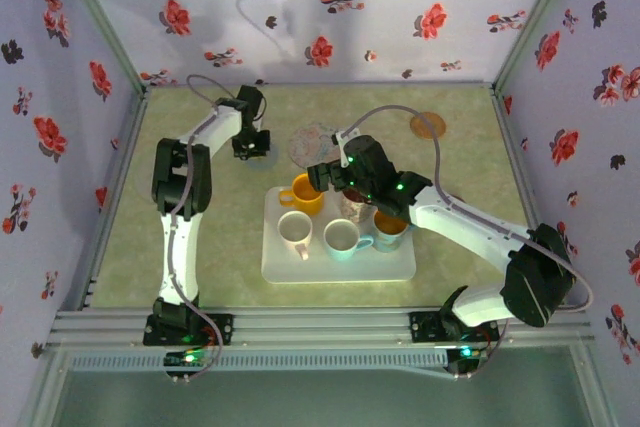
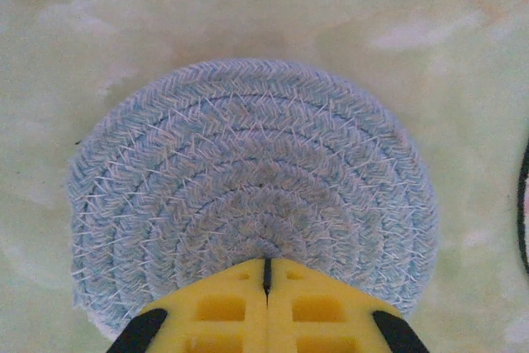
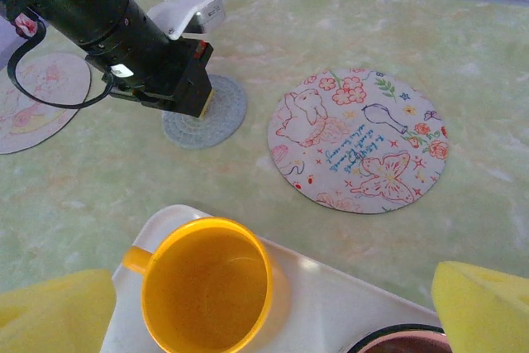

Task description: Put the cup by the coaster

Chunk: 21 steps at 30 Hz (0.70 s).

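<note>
A yellow cup point(image 3: 207, 283) stands at the far left corner of the white tray point(image 3: 347, 303), also seen from above as the yellow cup point(image 1: 303, 194). My right gripper point(image 3: 269, 287) hangs open over it, one yellow finger on each side and neither touching. A round blue woven coaster point(image 2: 248, 179) lies on the green table beyond the tray. My left gripper point(image 2: 267, 266) is shut with nothing in it, its tips low over that coaster's near part. The right wrist view shows the left gripper point(image 3: 202, 101) at the blue woven coaster point(image 3: 207, 117).
A printed round coaster point(image 3: 357, 140) lies right of the woven one, another printed coaster point(image 3: 41, 101) at far left. A brown coaster point(image 1: 428, 125) sits at the back right. The tray point(image 1: 340, 265) also holds a white cup point(image 1: 294, 230), a pale cup point(image 1: 342, 237) and an orange-filled cup point(image 1: 390, 227).
</note>
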Each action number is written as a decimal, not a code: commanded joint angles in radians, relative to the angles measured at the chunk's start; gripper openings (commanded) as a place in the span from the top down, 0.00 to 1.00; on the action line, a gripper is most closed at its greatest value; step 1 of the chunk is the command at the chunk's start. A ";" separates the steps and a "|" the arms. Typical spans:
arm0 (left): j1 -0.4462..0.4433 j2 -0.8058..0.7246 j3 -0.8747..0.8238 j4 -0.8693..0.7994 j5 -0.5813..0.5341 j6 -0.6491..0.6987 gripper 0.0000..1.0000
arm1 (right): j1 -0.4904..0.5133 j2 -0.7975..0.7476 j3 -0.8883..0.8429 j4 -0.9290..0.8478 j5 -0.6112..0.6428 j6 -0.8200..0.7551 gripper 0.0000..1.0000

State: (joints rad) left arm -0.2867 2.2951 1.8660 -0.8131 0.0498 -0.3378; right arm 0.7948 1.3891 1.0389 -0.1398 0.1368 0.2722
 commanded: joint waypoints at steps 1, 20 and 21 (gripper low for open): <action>0.004 0.107 -0.018 0.002 0.036 0.003 1.00 | 0.006 0.000 0.026 -0.019 0.035 0.008 0.01; -0.006 0.148 0.041 -0.047 0.065 0.026 1.00 | 0.006 0.017 0.035 -0.024 0.040 0.010 0.01; -0.006 0.148 0.042 -0.049 0.065 0.025 1.00 | 0.006 0.017 0.036 -0.025 0.040 0.010 0.01</action>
State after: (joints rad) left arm -0.2852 2.3413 1.9377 -0.8158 0.1062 -0.3332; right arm 0.7948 1.3983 1.0409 -0.1490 0.1547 0.2722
